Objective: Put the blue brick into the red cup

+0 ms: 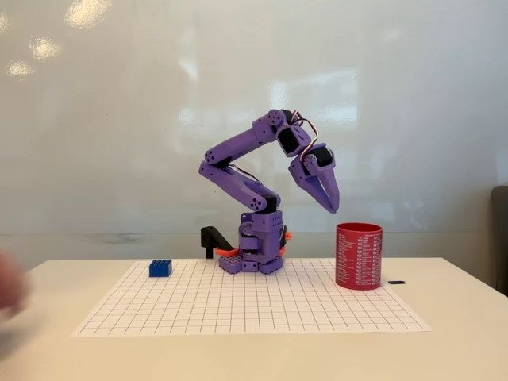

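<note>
On the desk, left part of the grid sheet: the blue brick [160, 268] is sitting studs up, near the sheet's far edge, well apart from the arm.
Right of the sheet: the red cup [359, 255] is standing upright, mouth open, near the far right corner of the grid.
Arm: the purple arm [246, 159] is folding up from its base [255, 248], which is sitting between brick and cup at the far edge.
Tool: the tool [329, 202] is hanging in the air, tips pointing down and to the right, just above and left of the cup rim; fingers are looking closed or nearly so, with nothing held.
Progress: judged as not begun; brick is resting ungrasped, so reach, grasp, carry and drop are all remaining.
Surface: a white desk [460, 349] is carrying a white sheet with a fine grid [254, 305]; a small dark object [397, 282] is lying just right of the cup.
Room: a pale glossy wall [119, 119] is reflecting ceiling lights; a blurred shape [9, 286] is showing at the left edge, too smeared to identify.
</note>
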Tool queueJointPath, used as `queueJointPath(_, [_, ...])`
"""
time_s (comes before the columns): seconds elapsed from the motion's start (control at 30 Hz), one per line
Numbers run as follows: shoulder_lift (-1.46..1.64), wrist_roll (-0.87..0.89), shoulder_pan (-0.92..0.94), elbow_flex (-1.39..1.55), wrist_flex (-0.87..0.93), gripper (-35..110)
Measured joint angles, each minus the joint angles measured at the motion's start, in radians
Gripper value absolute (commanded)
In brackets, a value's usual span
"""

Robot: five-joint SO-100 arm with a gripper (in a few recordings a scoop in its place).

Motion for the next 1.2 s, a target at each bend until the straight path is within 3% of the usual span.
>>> queueJointPath(0.13, [0.109, -0.147, 0.087, 0.089, -0.100, 0])
queueJointPath(0.27, [0.477, -0.193, 0.538, 0.551, -0.472, 0])
queueJointPath(0.33, [0.534, -0.199, 0.792, 0.784, -0.571, 0])
queueJointPath(0.4, [0.566, -0.199, 0.914, 0.862, -0.609, 0])
queueJointPath(1.2, [0.581, -0.204, 0.974, 0.876, -0.634, 0])
